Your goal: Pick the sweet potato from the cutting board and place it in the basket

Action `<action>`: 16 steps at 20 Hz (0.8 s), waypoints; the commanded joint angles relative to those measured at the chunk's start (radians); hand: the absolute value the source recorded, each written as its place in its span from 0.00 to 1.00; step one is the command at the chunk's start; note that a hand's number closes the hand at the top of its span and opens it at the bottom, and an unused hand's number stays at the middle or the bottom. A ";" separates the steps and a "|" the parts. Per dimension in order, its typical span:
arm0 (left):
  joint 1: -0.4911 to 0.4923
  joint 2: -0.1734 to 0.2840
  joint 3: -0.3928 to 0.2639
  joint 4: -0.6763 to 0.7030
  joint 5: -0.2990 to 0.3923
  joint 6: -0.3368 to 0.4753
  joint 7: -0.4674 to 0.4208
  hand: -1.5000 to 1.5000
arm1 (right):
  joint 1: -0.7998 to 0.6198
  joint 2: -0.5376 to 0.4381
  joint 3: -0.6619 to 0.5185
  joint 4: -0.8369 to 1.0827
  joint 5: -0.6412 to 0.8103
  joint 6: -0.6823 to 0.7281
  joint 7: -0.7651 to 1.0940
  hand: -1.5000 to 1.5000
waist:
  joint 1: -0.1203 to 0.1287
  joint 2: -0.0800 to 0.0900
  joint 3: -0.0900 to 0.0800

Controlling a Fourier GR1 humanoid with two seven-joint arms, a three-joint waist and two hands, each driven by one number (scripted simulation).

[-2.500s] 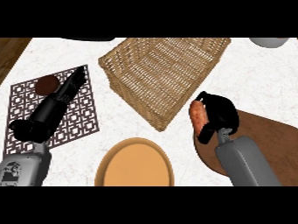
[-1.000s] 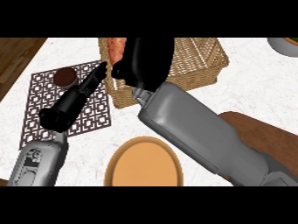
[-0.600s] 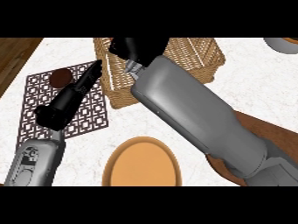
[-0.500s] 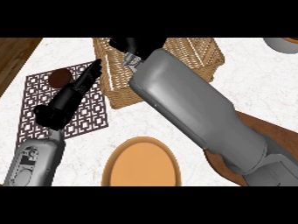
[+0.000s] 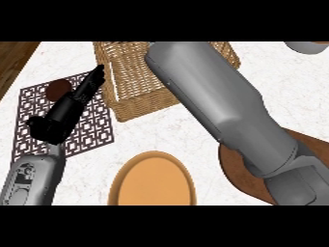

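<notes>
White marbled tabletop (image 5: 167, 130) carries a round orange plate (image 5: 153, 181) at six o'clock and a dark wooden cutting board (image 5: 249, 176) at four o'clock, now without its sweet potato. At nine o'clock the left robot hand (image 5: 71, 106) lies with fingers straight over a brown lattice mat (image 5: 35, 103). Farthest, at twelve, the right grey forearm (image 5: 224, 101) has swung over the woven wicker basket (image 5: 135, 84); its robot hand and the sweet potato are hidden, so release cannot be judged.

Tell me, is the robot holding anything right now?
The left hand holds nothing; its fingers are straight. The right hand is hidden behind its forearm over the basket, so I cannot tell.
</notes>
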 commanded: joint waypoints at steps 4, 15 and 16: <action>0.043 0.024 0.029 -0.019 0.010 -0.002 -0.011 0.50 | -0.062 0.011 -0.111 0.120 0.066 -0.107 0.244 1.00 | -0.034 -0.002 0.002; 0.090 0.029 0.040 -0.013 0.030 -0.025 -0.063 0.50 | 0.076 0.011 -0.118 0.242 0.066 -0.311 0.169 1.00 | -0.045 0.000 0.002; 0.060 0.047 0.057 -0.017 0.033 -0.024 -0.026 0.50 | 0.051 0.011 -0.125 0.250 0.085 -0.307 0.169 1.00 | -0.057 -0.003 0.003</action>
